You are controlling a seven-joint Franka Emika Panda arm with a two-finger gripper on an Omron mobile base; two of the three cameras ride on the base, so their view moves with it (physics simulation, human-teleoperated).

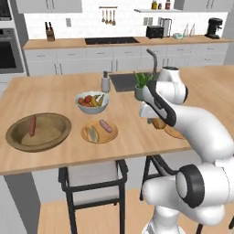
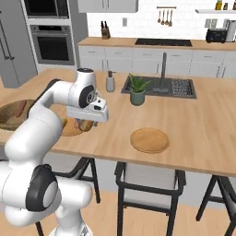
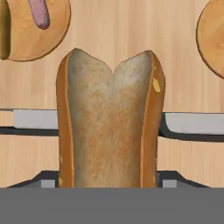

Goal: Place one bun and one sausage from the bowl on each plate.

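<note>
A split bun (image 3: 109,122) stands upright between the fingers of the gripper (image 3: 109,186) in the hand view, its pale cut face toward the lens and its brown crust at both sides; the jaws stand fairly wide, clamped on the bun. The same view catches the edge of a plate (image 3: 39,30) bearing a pink sausage (image 3: 39,13) at upper left and the bare rim of a second plate (image 3: 214,39) at upper right, with counter between them. From the left base view the white arm rises at lower right, elbow bent, and the gripper (image 1: 155,121) hangs low over the island counter (image 1: 45,96), the bun (image 1: 158,122) showing just under it. That view takes in the near plate (image 1: 99,131) with a sausage (image 1: 105,125) and a bun (image 1: 93,134), and, farther left, the wooden bowl (image 1: 39,131) holding one more sausage (image 1: 32,125); a fruit bowl (image 1: 92,102) sits behind the plate. The right base view offers what the left hides: the second plate (image 2: 149,140), bare, well apart to the right of the gripper (image 2: 85,123). Beyond it stand a potted plant (image 2: 137,90) and the sink (image 2: 173,86).
</note>
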